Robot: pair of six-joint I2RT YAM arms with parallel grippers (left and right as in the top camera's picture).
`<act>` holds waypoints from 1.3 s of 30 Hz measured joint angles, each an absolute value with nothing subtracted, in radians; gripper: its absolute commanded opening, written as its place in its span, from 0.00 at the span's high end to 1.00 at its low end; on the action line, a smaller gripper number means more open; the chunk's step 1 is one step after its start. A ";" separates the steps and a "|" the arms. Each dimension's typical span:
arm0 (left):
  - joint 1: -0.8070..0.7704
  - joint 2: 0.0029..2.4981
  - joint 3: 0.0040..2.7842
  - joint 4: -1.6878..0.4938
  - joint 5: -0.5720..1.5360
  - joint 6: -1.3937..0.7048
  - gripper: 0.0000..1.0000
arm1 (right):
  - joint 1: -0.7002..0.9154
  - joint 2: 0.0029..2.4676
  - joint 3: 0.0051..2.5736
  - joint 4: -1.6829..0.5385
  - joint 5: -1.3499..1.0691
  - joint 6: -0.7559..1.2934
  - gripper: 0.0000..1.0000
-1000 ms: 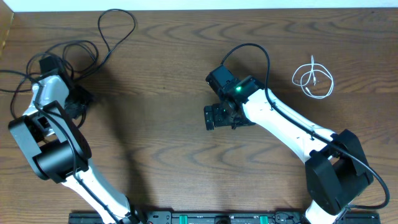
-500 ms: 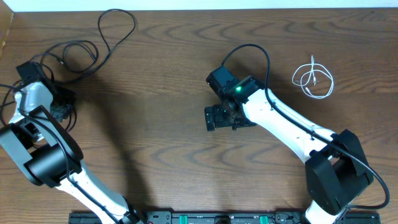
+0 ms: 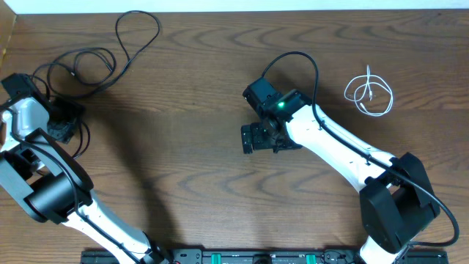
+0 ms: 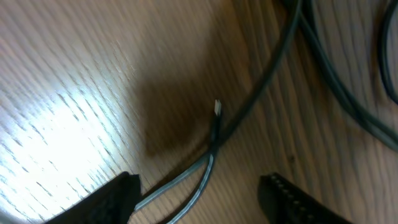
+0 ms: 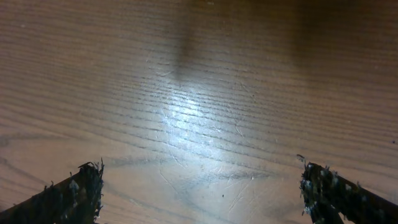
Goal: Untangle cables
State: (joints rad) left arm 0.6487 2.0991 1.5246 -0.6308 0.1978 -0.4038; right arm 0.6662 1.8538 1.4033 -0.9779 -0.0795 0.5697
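- Currently the left fingers point(image 4: 196, 198) stand apart with nothing clamped, low over the desk point(image 3: 190, 169) at its far-left side.
- Wrist cam: two thin strands of the black cables point(image 4: 214, 140) lie on the desk btwn those fingers, close to one of them; whether they touch it can't be told.
- A small pale plug tip point(image 4: 217, 107) shows just past the fingers, where the strands cross each other.
- More black cord runs across the desk further out in that view, blurred.
- Overhead: the black cables sit in loose overlapping loops at the desk's far-left corner, w/ one big loop stretching along the far edge.
- The white cable point(image 3: 370, 95) is a small coil on the desk's far-right part, well apart from both arms.
- The right fingers point(image 5: 199, 190) are spread wide & empty, over bare wood near the desk's middle.
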 measured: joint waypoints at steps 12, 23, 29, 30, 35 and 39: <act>0.595 2.101 1.480 -0.673 0.134 -0.343 0.46 | 0.666 1.854 1.403 -0.960 -0.080 0.570 0.01; 0.595 2.103 1.466 -0.654 0.049 -0.282 0.45 | 0.666 1.854 1.403 -0.966 -0.080 0.570 0.01; 0.595 2.103 1.466 -0.644 0.060 -0.253 0.46 | 0.667 1.854 1.403 -0.964 -0.080 0.570 0.01; 0.595 2.103 1.466 -0.644 0.080 -0.236 0.46 | 0.667 1.854 1.403 -0.963 -0.080 0.570 0.01; 0.594 2.102 1.467 -0.644 0.172 -0.169 0.47 | 0.669 1.854 1.403 -0.960 -0.080 0.570 0.01; 0.595 2.087 1.473 -0.644 0.173 -0.149 0.46 | 0.669 1.854 1.403 -0.959 -0.080 0.570 0.01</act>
State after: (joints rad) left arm 0.5945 2.0869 1.4727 -0.6441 0.1734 -0.1486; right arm 0.6693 1.8538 1.4033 -0.9592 -0.0795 0.5701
